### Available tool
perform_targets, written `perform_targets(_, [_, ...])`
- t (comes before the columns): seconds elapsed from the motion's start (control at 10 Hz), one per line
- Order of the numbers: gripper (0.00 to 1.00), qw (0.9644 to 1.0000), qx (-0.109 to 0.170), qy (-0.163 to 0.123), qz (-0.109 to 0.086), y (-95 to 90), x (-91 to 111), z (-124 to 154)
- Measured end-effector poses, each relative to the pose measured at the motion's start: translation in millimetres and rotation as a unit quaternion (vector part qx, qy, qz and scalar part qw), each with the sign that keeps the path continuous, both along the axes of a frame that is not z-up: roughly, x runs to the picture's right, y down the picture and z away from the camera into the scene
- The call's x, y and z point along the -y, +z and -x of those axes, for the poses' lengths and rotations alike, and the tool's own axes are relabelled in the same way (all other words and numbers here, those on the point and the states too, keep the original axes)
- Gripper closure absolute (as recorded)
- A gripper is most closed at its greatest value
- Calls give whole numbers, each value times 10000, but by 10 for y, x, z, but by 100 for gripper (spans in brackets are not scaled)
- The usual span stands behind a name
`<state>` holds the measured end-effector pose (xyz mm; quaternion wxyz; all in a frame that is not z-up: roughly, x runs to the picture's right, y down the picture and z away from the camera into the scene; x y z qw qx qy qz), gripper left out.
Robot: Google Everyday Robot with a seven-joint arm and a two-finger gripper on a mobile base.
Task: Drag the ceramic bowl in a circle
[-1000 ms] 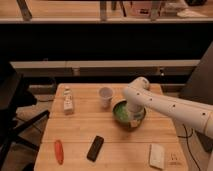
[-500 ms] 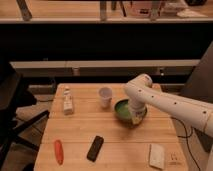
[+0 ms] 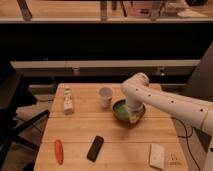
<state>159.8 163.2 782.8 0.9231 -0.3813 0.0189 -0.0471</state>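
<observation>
Right now the gripper [image 3: 133, 118] is down at the ceramic bowl [image 3: 120, 109], over the bowl's near right part, with the wrist standing roughly upright above it. Its tip is partly hidden against the bowl, so I cannot tell whether the closed tool is empty or pinching the rim. The white arm [image 3: 167, 103] comes in from the right edge of the scene, runs left and farther back to a rounded elbow, then bends down toward the bowl. The green bowl sits upright on the wooden table [image 3: 80, 131], right of the table's middle and a little toward its far side; its lighter inside shows on the left, and the darker outer wall shows along the near edge. Just beside it to the far left stands a small white cup [image 3: 105, 96], upright, close to the bowl's rim, though I cannot tell if they touch. Well apart to the left, a small pale bottle [image 3: 68, 101] stands upright. Near the front left of the table lies an orange carrot-like piece [image 3: 59, 151], and to its right a flat black object [image 3: 95, 148] lies at a slant. A white rectangular item [image 3: 157, 155] lies near the front right corner. A dark chair [image 3: 11, 102] stands off the table's left side.
</observation>
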Motion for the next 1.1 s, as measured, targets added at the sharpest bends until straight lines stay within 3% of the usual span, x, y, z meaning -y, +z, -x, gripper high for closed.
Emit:
perform_targets(0.3, [100, 10000, -70, 58, -27, -43, 5, -269])
perform_targets(1.1, [100, 9996, -120, 233, -48, -136, -42, -322])
